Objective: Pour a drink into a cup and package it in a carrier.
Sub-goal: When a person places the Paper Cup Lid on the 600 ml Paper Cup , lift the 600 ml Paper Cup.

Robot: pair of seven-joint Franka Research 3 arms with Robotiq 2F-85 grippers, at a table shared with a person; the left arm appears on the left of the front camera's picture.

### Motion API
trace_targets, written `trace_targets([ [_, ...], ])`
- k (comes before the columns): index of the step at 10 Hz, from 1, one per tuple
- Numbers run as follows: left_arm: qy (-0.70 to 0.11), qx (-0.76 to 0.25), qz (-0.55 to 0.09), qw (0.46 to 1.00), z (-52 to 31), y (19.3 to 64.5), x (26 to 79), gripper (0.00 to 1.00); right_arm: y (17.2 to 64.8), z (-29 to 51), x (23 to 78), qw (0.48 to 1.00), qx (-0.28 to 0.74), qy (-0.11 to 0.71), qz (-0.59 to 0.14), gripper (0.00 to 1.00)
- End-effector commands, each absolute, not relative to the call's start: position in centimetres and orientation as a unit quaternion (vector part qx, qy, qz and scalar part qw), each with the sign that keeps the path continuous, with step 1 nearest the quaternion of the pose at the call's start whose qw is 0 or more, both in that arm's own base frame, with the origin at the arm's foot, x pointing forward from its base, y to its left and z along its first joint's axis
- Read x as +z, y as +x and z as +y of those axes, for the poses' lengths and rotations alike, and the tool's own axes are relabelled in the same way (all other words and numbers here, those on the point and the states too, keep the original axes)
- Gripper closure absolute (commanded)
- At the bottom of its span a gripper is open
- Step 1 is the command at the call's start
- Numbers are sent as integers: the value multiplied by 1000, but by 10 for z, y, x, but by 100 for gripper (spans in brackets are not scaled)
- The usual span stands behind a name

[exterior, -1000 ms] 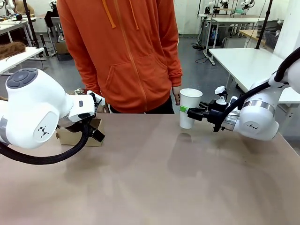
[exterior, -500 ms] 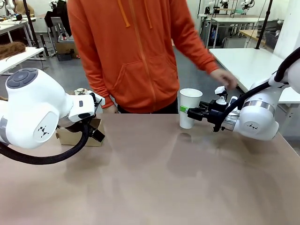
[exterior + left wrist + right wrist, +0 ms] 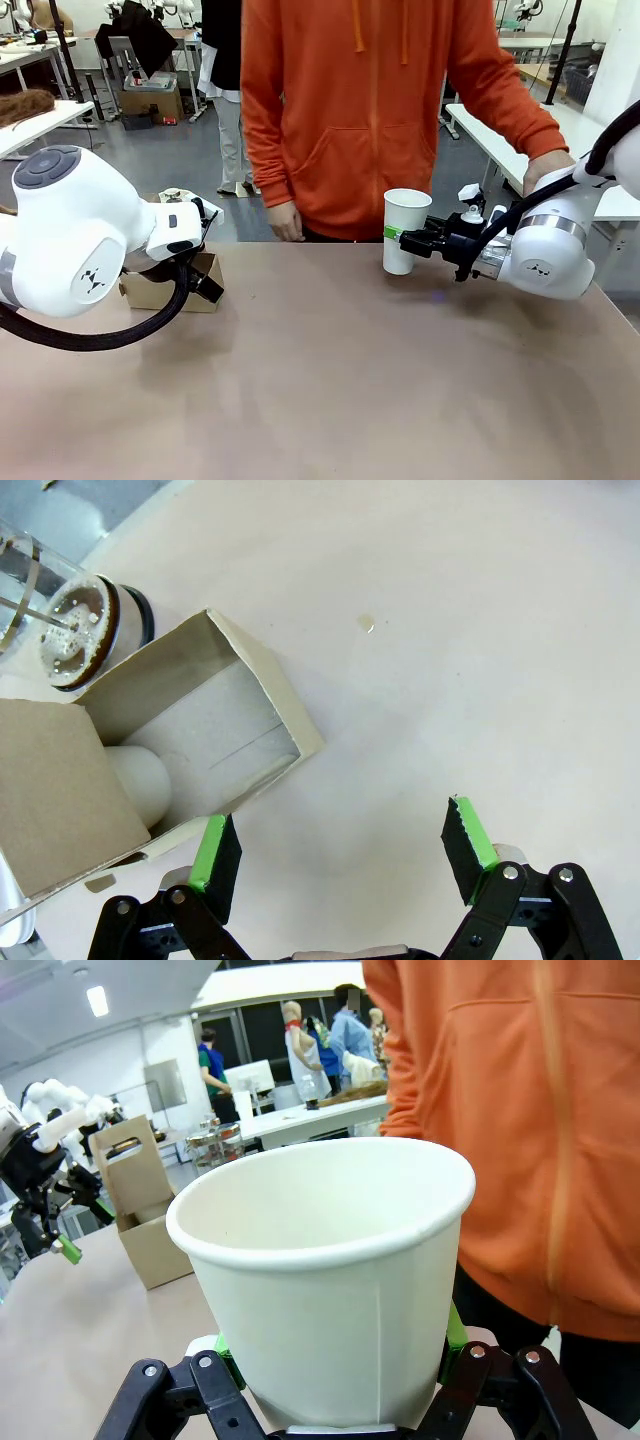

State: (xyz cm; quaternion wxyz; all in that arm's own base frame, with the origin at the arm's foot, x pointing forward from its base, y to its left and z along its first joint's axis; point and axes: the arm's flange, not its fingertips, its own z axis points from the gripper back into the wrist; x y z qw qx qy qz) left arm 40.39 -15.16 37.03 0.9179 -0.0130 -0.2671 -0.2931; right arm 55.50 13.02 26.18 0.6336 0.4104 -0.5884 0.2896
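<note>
- The table (image 3: 320,380) is spread under both pincers and is shared with a person (image 3: 380,110), who is stood at the far edge just beyond the right pincer (image 3: 404,240); one hand (image 3: 285,222) is hung by that edge and the other (image 3: 545,165) is stretched out behind the right arm
- The carrier (image 3: 190,730) is set just ahead of the left pincer (image 3: 340,845), off to one finger's side, with an open pocket turned upward, presumably so that a cup can be lowered in; the pincer is spread wide over bare table and nothing is held
- The glass jug (image 3: 60,620) is stood beyond the carrier, close by its far corner; how much drink is in it cannot be told from above
- The cup (image 3: 330,1270) is clasped between the right pincer's pads, upright and empty, seemingly offered for pouring; whether its foot is rested on the table cannot be told
- A small white rounded thing (image 3: 140,780) is lodged in the carrier's other pocket
</note>
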Motion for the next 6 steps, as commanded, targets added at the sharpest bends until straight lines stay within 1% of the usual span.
trace_targets([
  [1,-14,-293,-267,918,-151,404,371,0,555,132,267,633,290,403,-594,19],
  [6,-14,-293,-267,918,-151,404,371,0,555,132,267,633,290,403,-594,19],
])
